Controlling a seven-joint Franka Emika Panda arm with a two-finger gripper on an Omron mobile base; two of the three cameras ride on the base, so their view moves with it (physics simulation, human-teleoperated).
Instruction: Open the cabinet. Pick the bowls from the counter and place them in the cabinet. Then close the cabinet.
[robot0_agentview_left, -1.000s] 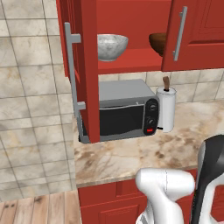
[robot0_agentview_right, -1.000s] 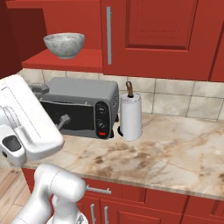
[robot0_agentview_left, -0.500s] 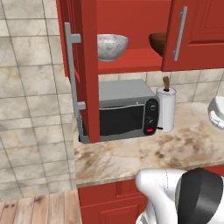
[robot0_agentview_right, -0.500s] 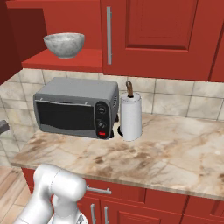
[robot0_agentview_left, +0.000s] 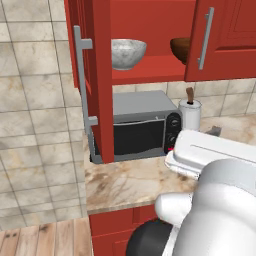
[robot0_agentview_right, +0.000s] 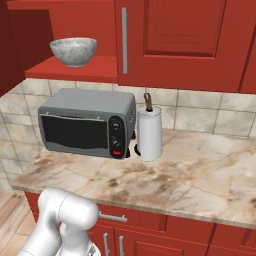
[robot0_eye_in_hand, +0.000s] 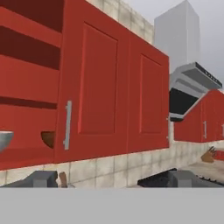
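Wall cabinet (robot0_agentview_left: 150, 20) with its left door (robot0_agentview_left: 102, 75) swung fully out, seen edge-on from the left base view, long grey handle (robot0_agentview_left: 82, 80) facing the tiled wall. Right door (robot0_agentview_left: 225, 35) across its half of the front, looking flush with the next red door in the hand view. On the red shelf (robot0_agentview_left: 150, 74) inside, both bowls upright and well apart: grey marble bowl (robot0_agentview_left: 128, 52) in the exposed left half, near the front edge, and brown bowl (robot0_agentview_left: 181, 49) further right, partly hidden behind the edge of the right door – just a dark sliver of it (robot0_eye_in_hand: 47, 138) in the hand view, beside that door's handle. Marble bowl plain to see from the right base view too (robot0_agentview_right: 73, 51). Below the shelf, on the marbled counter (robot0_agentview_right: 190, 175), a grey microwave (robot0_agentview_right: 87, 125) against the tiles and a paper towel roll (robot0_agentview_right: 150, 132) standing just beside its right end. No bowl on the visible stretch of counter. Claw spread as wide as it goes, gripping nothing, aimed level along the row of red wall cabinets towards a range hood (robot0_eye_in_hand: 192, 87) far down the wall. Left door not yet closed.
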